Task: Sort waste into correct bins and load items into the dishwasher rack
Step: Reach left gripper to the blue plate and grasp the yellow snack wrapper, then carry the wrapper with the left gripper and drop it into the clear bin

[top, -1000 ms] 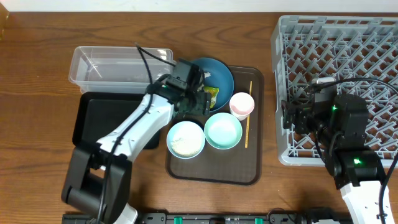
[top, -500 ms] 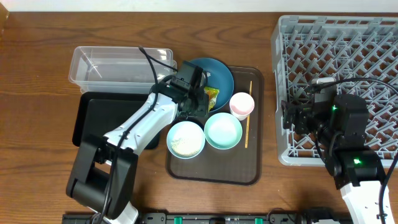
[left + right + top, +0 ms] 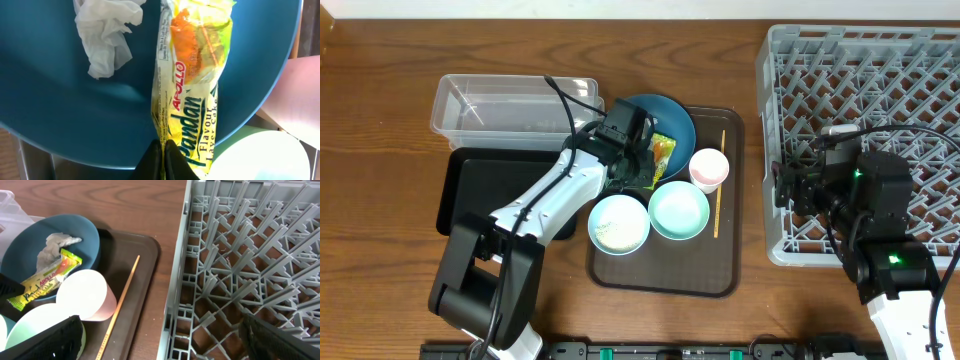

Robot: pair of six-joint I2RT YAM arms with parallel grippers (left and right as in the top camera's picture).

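Left hand (image 3: pixel 161 155) shifted slightly right | clamped on near-left end of snack wrapper (image 3: pixel 192 100) | wrapper lies on blue plate (image 3: pixel 75 115), tissue (image 3: pixel 107 35) on its far side

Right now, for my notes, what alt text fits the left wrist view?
The left gripper pinches the lower edge of a yellow-green snack wrapper lying on a dark blue plate. A crumpled white tissue sits on the plate at upper left; a pale bowl and pinkish cup edge in at right.
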